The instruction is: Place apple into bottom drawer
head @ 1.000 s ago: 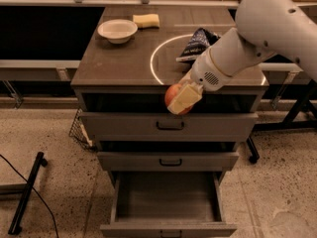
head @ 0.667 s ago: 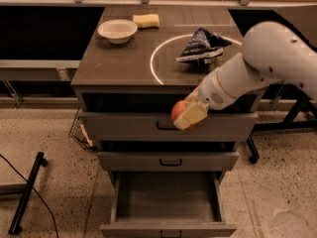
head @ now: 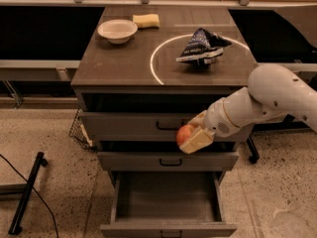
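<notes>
Glossy, smooth-skinned apple (head: 184,133) pinched in the gripper (head: 190,135), matt cream pads, in front of the cabinet (head: 124,125). The arm (head: 267,95) is sleek white plastic. Below, the bottom drawer (head: 166,197): dull grey metal (hardly any shine). Crinkly shiny bag (head: 200,46) up top, rough speckled floor (head: 277,182).

Arm (head: 270,95) angled down, tool (head: 192,133) low, clasping apple (head: 183,134)

Bottom drawer (head: 166,200) is pulled out, its floor open to entry from above. Above its rear hangs the gripper (head: 192,137), clasping the apple (head: 183,133). The middle drawer front (head: 143,160) borders that rear edge.
</notes>
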{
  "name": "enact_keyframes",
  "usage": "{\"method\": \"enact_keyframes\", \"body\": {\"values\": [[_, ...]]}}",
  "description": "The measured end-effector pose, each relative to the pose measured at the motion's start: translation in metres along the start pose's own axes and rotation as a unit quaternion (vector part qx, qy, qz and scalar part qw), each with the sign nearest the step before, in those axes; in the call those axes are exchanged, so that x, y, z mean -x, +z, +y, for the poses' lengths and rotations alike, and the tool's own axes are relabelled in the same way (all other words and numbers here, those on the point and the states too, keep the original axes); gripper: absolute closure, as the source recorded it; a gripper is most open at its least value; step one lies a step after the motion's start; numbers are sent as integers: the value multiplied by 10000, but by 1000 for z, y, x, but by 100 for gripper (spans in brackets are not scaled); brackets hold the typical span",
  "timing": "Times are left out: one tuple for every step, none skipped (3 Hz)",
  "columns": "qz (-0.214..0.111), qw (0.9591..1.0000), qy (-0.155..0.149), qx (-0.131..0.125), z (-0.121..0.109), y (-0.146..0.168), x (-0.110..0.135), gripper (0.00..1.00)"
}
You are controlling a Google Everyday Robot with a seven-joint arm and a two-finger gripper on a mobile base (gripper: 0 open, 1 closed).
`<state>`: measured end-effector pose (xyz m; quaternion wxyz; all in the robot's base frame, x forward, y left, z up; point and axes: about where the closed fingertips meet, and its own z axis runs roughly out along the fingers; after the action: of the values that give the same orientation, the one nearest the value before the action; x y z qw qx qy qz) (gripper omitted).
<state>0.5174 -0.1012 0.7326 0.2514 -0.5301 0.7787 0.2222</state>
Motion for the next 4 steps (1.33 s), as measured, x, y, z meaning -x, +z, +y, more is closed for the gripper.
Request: {"method": "enact_keyframes", "body": {"values": [[-421,9976,-542,99,9,24,-17,100],[-421,9977,-526,111,7,26,-19,100],[-479,9973,-557,49,-8,47,-53,100],[-665,9941,-850,47,-25,73,-94,100]]}}
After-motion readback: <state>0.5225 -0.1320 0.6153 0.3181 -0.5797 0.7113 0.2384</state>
